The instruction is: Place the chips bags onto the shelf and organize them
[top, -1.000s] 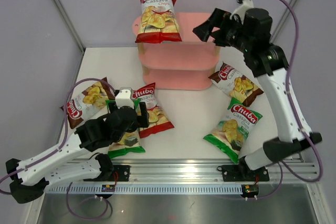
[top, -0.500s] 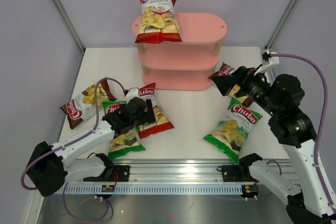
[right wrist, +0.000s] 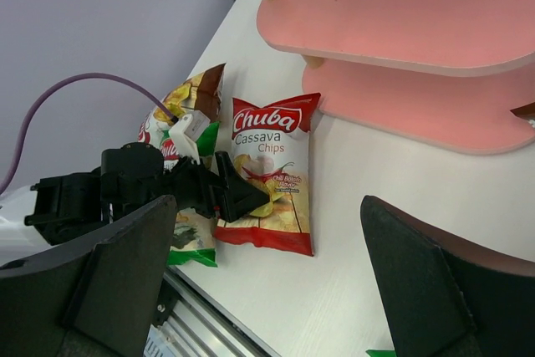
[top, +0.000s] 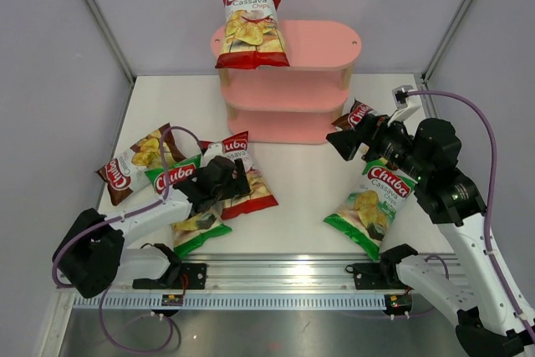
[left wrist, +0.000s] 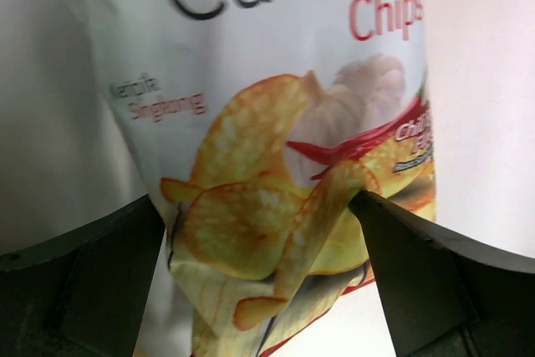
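A red chips bag point(top: 252, 29) stands upright on the left end of the top board of the pink shelf point(top: 313, 43). A second red bag point(top: 251, 183) point(right wrist: 272, 173) lies flat on the table. My left gripper point(top: 236, 180) point(left wrist: 259, 290) is open and low over that bag's lower left corner, which sits crumpled between the two fingers point(left wrist: 84, 282). My right gripper point(top: 344, 141) point(right wrist: 267, 282) hangs open and empty above the table, right of the shelf's base. A brown bag point(top: 358, 111) shows partly behind it, and a green bag point(top: 372, 206) lies below it.
At the left lie another green bag point(top: 185, 221) under my left arm and another brown bag point(top: 132, 163) beside it. The shelf's lower boards point(right wrist: 435, 106) stand at the back. An aluminium rail point(top: 284, 277) runs along the near edge; walls close the sides.
My right arm swung down from beside the shelf's top board to well above the table near the brown bag. My left gripper came down onto the flat red bag's corner.
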Tool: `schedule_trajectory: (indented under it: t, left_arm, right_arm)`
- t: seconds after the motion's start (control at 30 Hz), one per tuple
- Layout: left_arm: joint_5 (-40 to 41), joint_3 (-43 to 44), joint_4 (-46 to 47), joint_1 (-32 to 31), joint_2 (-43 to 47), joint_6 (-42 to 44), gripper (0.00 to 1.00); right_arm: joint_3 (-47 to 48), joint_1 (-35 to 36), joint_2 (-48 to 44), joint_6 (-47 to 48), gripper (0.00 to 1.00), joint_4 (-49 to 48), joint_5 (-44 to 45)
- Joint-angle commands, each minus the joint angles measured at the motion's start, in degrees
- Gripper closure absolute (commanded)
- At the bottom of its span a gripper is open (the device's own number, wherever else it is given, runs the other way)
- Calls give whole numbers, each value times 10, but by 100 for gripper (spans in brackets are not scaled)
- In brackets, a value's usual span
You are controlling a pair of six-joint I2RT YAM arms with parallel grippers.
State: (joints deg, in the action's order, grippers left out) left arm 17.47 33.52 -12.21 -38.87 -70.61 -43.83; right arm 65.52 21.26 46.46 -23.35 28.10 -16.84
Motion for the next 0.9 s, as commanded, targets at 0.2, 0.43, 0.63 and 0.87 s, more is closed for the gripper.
schedule_trajectory:
  t: [0.2, 0.43, 0.63, 0.87]
  left_arm:
    - [-105, -85, 160, 2, 8, -20, 5]
    - [-116, -95, 184, -1, 35, -25, 45]
    - [-128, -88, 190, -6, 41, -24, 62]
    - [-129, -95, 202, -50, 95, -53, 71]
  right_arm:
    - [-7, 0, -1, -6, 1, -40, -22]
    - [-18, 0, -5, -12, 1, -43, -24]
    - [-51, 0, -6, -16, 1, -51, -26]
    - [-121, 0, -21, -25, 1, -50, -50]
